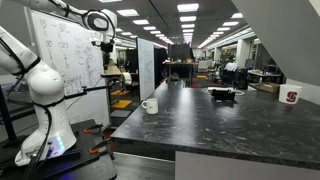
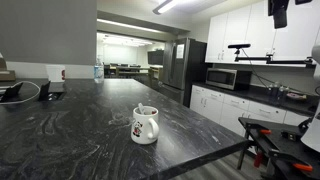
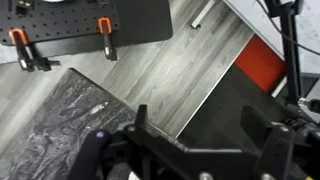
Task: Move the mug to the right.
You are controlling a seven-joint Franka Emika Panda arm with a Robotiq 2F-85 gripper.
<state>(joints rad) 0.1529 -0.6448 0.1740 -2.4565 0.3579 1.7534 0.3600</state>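
The small white mug (image 1: 149, 105) stands upright near the edge of the dark marbled counter (image 1: 230, 125). It also shows in an exterior view (image 2: 145, 124), with its handle to one side and a small mark on its wall. My gripper (image 1: 104, 42) hangs high in the air, well away from the mug and off the counter's end; it also shows at the top corner of an exterior view (image 2: 278, 12). In the wrist view the gripper (image 3: 205, 130) is open and empty above the floor and a counter corner (image 3: 60, 120). Only a sliver of the mug is in the wrist view, at the bottom edge.
A white cup with a red mark (image 1: 291, 96) (image 2: 55, 73) and a black device (image 1: 222, 94) (image 2: 20, 92) sit far back on the counter. A whiteboard (image 1: 65, 50) stands behind the arm. Orange clamps (image 3: 105, 35) hold a black plate below.
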